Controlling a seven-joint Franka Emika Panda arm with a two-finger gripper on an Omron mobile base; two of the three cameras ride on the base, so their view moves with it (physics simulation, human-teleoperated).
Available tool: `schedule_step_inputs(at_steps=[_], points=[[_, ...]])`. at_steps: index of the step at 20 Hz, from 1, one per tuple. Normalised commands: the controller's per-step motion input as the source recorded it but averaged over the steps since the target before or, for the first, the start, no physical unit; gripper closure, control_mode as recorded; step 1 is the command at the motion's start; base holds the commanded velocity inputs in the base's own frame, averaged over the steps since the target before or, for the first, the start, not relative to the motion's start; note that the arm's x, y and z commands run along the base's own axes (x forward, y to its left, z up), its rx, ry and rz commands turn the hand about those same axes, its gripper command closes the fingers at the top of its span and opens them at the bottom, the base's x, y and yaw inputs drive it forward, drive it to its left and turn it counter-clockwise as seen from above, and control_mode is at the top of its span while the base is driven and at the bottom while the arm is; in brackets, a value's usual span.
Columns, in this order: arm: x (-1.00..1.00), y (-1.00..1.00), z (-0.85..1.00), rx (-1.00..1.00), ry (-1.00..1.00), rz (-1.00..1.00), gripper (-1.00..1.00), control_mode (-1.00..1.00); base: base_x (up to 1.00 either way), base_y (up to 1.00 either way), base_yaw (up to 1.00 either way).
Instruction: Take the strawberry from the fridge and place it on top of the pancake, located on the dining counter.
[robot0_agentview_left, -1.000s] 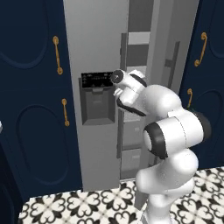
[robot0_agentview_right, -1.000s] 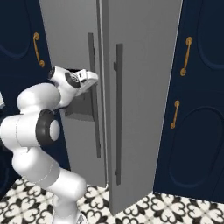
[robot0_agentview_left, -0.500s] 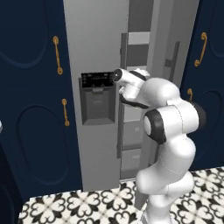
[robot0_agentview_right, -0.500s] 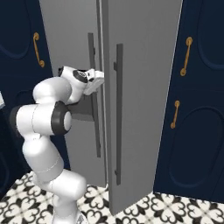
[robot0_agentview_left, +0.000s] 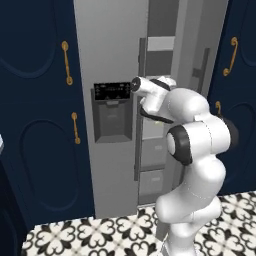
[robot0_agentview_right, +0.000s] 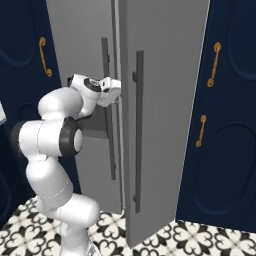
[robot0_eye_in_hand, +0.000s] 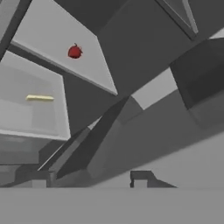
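The strawberry (robot0_eye_in_hand: 75, 51) is a tiny red berry lying on a light-grey inner shelf (robot0_eye_in_hand: 61, 48) of the fridge (robot0_agentview_left: 112, 50), up and to the left in the hand view and well beyond my fingers. My gripper (robot0_eye_in_hand: 89, 180) is open, its two dark fingertips (robot0_eye_in_hand: 140, 177) apart with nothing between them. In the base views my hand (robot0_agentview_right: 109, 89) sits at the gap between the two fridge doors, at dispenser height. The pancake and the dining counter are out of view.
A pale yellow stick (robot0_eye_in_hand: 39, 98) lies on a neighbouring shelf. The right fridge door (robot0_agentview_right: 165, 125) stands ajar, with its long bar handle (robot0_agentview_right: 137, 130) close to my hand. Navy cabinets (robot0_agentview_left: 35, 100) with gold handles flank the fridge. The black dispenser panel (robot0_agentview_left: 112, 92) is just left of my wrist.
My hand has crept a little further toward the gap between the doors, and the elbow has swung up and closer to the fridge. The right door has swung slightly further open.
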Motion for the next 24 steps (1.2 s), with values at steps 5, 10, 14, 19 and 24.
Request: schedule_step_inputs(at_steps=[5, 10, 14, 19, 24], points=[[-0.83, -0.88, 0.0, 0.0, -0.18, -0.05, -1.0, -1.0, 0.0, 0.0, 0.0], [-0.65, -0.99, 0.0, 0.0, -0.15, -0.03, -1.0, -1.0, 0.0, 0.0, 0.0], [-0.48, -1.0, 0.06, 0.03, -0.04, -0.06, -1.0, -1.0, 0.0, 0.0, 0.0], [-0.33, -1.0, 0.03, 0.04, 0.0, -0.09, -1.0, -1.0, 0.0, 0.0, 0.0], [-0.06, -1.0, 0.04, 0.01, 0.0, -0.06, -1.0, -1.0, 0.0, 0.0, 0.0]])
